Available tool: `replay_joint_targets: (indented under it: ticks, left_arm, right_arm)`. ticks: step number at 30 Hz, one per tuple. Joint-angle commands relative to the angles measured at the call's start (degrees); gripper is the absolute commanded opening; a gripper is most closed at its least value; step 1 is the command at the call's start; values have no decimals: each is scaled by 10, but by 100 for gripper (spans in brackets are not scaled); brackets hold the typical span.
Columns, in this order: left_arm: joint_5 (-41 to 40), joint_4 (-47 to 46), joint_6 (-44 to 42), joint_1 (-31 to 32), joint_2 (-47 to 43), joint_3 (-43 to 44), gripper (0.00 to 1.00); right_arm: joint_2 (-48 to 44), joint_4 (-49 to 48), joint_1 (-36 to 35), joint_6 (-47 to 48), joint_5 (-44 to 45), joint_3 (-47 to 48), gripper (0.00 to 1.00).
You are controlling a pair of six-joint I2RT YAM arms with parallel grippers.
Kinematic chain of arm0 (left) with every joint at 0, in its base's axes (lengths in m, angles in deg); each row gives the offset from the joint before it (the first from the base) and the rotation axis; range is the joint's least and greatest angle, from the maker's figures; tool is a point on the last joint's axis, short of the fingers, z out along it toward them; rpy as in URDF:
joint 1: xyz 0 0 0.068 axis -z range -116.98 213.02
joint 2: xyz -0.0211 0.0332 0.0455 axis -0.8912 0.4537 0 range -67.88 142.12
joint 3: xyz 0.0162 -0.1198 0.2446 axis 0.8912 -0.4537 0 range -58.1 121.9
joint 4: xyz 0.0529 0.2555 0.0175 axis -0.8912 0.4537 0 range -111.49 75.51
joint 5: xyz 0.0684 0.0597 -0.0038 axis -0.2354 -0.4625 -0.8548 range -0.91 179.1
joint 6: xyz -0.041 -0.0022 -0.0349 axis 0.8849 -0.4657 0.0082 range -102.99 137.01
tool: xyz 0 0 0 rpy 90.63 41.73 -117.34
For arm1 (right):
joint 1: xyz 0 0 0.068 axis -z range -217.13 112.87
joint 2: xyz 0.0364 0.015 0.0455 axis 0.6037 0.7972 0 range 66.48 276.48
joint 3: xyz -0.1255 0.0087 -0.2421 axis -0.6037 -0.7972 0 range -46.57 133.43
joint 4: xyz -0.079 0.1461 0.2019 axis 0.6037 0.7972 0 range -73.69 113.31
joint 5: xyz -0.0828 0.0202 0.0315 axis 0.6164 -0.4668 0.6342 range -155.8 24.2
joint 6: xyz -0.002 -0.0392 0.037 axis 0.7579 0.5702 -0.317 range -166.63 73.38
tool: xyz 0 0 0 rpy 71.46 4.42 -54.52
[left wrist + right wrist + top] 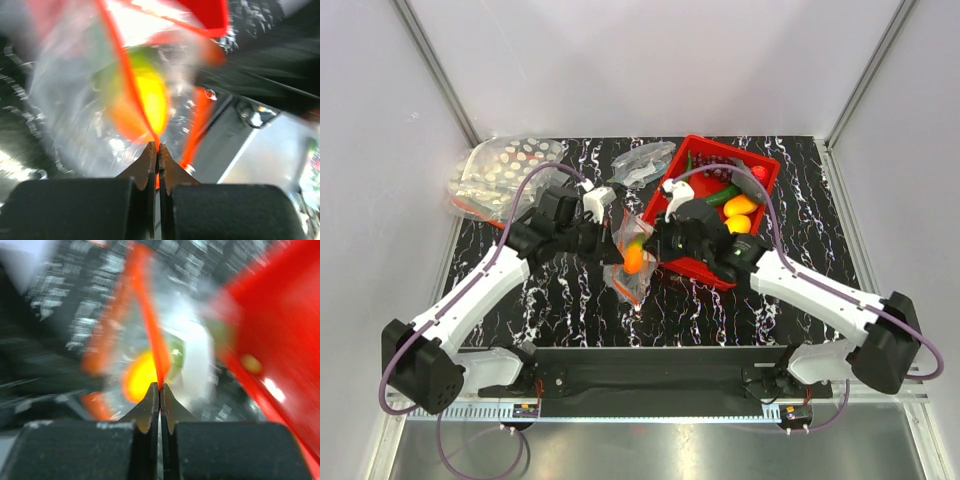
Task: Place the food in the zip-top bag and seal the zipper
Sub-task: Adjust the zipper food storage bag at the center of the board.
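Observation:
The zip-top bag (630, 262) hangs between my two grippers just left of the red tray (765, 170). Inside it lie an orange-yellow mango (634, 258) and something green. My left gripper (158, 146) is shut on the bag's orange-red zipper (125, 75) from the left. From the right, my right gripper (160, 385) is shut on the same zipper (150, 325). The mango (140, 372) glows through the film behind the jaws. More food stays in the tray: a mango (741, 205), a lemon (738, 224), a cucumber (718, 196) and grapes (715, 160).
A pile of clear bags with white round spots (505, 170) lies at the back left. A small greyish clear bag (642, 163) lies behind the grippers. White walls close the table on three sides.

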Motion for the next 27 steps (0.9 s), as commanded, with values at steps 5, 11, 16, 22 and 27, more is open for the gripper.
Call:
replay_joint_targets:
  ticks: [5, 11, 16, 22, 27]
  left_arm:
    - [-214, 40, 26, -34, -45, 26, 0]
    - [-224, 17, 71, -127, -126, -6, 0]
    - [-241, 62, 60, -131, -120, 30, 0]
    - [-146, 104, 25, -91, -50, 85, 0]
    - [-269, 107, 29, -107, -84, 93, 0]
  right_arm:
    - [64, 38, -104, 87, -68, 144, 0]
    - [38, 57, -87, 56, 104, 118, 0]
    - [62, 95, -12, 33, 47, 132, 0]
    - [97, 61, -15, 50, -97, 176, 0]
    - [126, 67, 11, 55, -61, 193, 0]
